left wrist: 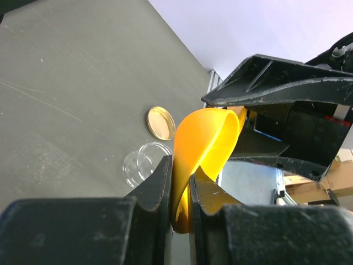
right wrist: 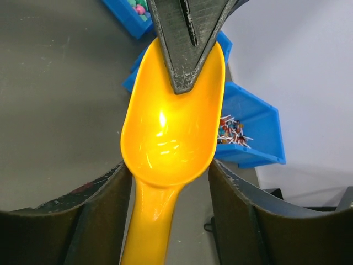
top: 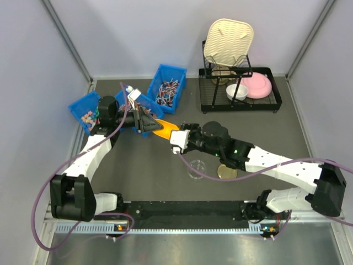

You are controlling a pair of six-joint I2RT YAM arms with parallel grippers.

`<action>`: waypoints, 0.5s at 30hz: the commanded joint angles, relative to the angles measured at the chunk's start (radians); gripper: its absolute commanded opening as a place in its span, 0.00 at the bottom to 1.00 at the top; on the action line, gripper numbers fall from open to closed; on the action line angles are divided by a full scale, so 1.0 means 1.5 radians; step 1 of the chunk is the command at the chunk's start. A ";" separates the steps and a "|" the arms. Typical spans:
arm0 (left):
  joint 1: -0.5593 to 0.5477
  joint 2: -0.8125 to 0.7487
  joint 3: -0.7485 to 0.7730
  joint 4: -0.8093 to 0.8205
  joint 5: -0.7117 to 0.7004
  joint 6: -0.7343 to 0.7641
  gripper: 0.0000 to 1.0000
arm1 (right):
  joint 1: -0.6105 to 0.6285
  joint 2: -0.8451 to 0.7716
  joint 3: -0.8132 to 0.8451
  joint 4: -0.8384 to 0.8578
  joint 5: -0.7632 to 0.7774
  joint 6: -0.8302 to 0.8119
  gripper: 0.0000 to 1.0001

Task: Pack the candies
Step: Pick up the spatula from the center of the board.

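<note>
Candies (top: 87, 117) in bin (top: 76, 106); left end effector (left wrist: 181, 190) clamps yellow scoop (right wrist: 171, 127); right end effector (right wrist: 165, 171) open astride handle (right wrist: 148, 234)

The tiny wrapped candies cannot be picked out with certainty in any view. The middle blue bin (top: 148, 105), in a row of bins at the far left of the table, is partly covered by an arm, so its contents are only partly visible. The mixed-colour sweets (top: 86, 117) in the leftmost blue bin (top: 76, 107) appear only as specks, too small to tell whether they are the candies.
</note>
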 commanded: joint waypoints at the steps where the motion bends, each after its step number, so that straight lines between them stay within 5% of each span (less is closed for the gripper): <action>1: -0.005 -0.014 -0.004 0.051 0.047 -0.044 0.00 | 0.008 -0.017 0.000 0.013 0.003 0.011 0.49; 3: -0.003 -0.014 -0.005 0.052 0.045 -0.047 0.00 | 0.008 -0.023 -0.003 0.014 0.003 0.008 0.31; 10: 0.008 -0.021 -0.013 0.073 0.041 -0.066 0.00 | 0.008 -0.033 -0.022 0.015 0.005 -0.016 0.31; 15: 0.011 -0.025 -0.017 0.081 0.040 -0.068 0.00 | 0.008 -0.034 -0.022 0.009 -0.004 -0.016 0.14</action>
